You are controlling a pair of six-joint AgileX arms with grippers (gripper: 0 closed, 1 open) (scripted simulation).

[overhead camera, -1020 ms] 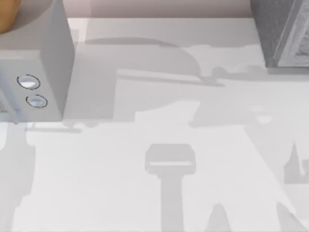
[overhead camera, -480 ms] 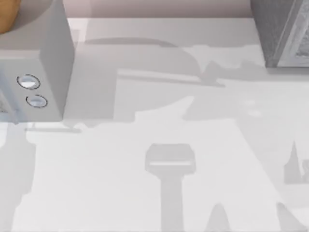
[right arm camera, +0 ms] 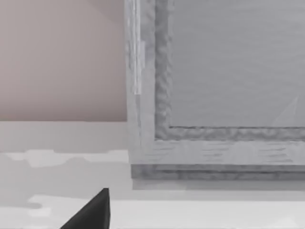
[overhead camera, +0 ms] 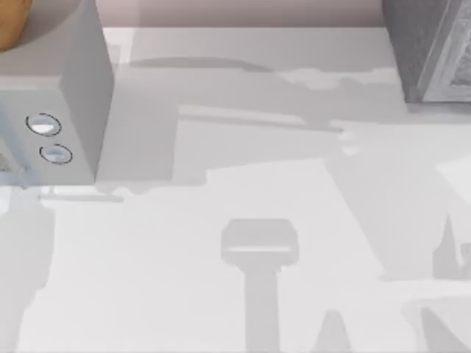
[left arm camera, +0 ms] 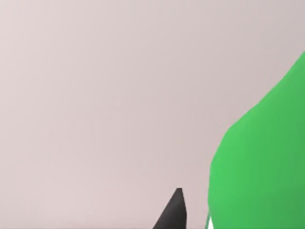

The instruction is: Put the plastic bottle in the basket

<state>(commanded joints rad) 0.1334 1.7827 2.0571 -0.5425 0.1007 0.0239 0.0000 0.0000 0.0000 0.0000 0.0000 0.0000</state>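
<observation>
I am looking along my left fingers (left arm camera: 177, 213). One dark, pointed tip is poking into the left wrist view. The plastic bottle (left arm camera: 259, 162) is sitting just beside that tip, very close and very big. It is bright green, and a small bit of white is showing on it right next to the tip. I cannot tell if my left fingers are squeezing the bottle, or if they are wide or narrow. A plain pink wall (left arm camera: 95, 95) is standing far past the tip and the bottle.

I am also looking along my right fingers (right arm camera: 94, 213). One dark tip is showing there too, hanging over the white tabletop (right arm camera: 200, 212). I cannot tell if these fingers are wide or narrow. Past the tip, a big grey box (right arm camera: 228, 71) with a rough frame is standing on the tabletop.

From above, the tabletop is lying white with soft grey shadows on it. The same big grey box is standing at the far right corner. At the left side a smooth grey machine (overhead camera: 73, 88) is standing, with two round knobs (overhead camera: 44, 126) on its front. An orange thing (overhead camera: 10, 22) is peeking in at the far left corner.
</observation>
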